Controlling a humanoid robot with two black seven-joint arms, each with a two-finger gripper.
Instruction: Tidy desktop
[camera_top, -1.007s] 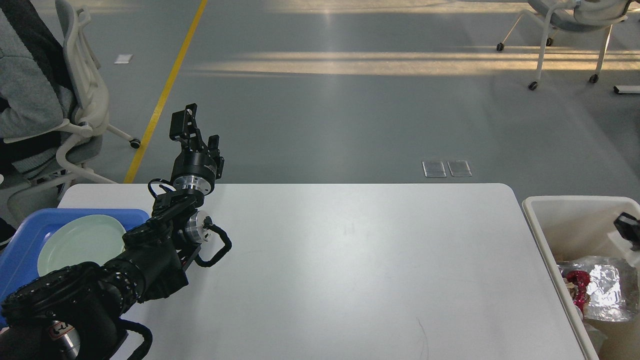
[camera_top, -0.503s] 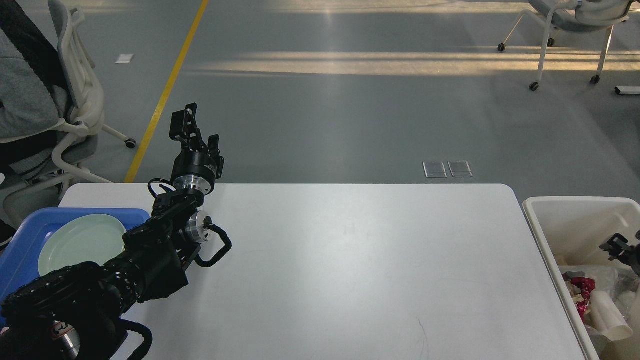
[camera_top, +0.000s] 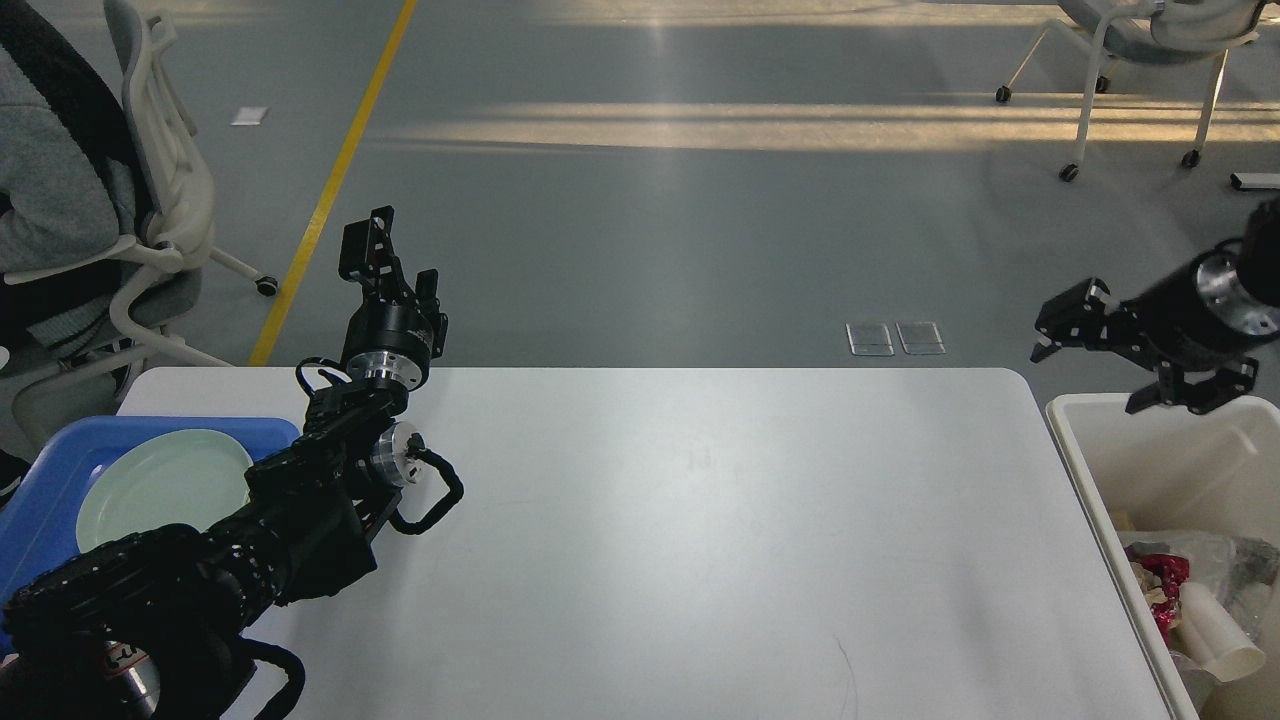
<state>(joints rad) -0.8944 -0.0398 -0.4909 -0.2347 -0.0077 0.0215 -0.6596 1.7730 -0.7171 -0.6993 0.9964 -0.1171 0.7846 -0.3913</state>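
Observation:
The white desktop fills the middle of the head view and has nothing loose on it. My left gripper is raised above the desktop's back left edge, pointing level, with its fingers apart and empty. My right gripper hangs in the air above the far left corner of the cream-white bin, just past the desktop's right edge. Its fingers are spread wide and hold nothing.
A blue tray at the left edge holds a pale green plate, partly behind my left arm. The bin holds crumpled foil, a red wrapper and a white paper cup. Office chairs stand on the floor beyond.
My right gripper has risen out of the bin and moved up and left to above its far corner. The rubbish in the bin has shifted. The left arm has not moved.

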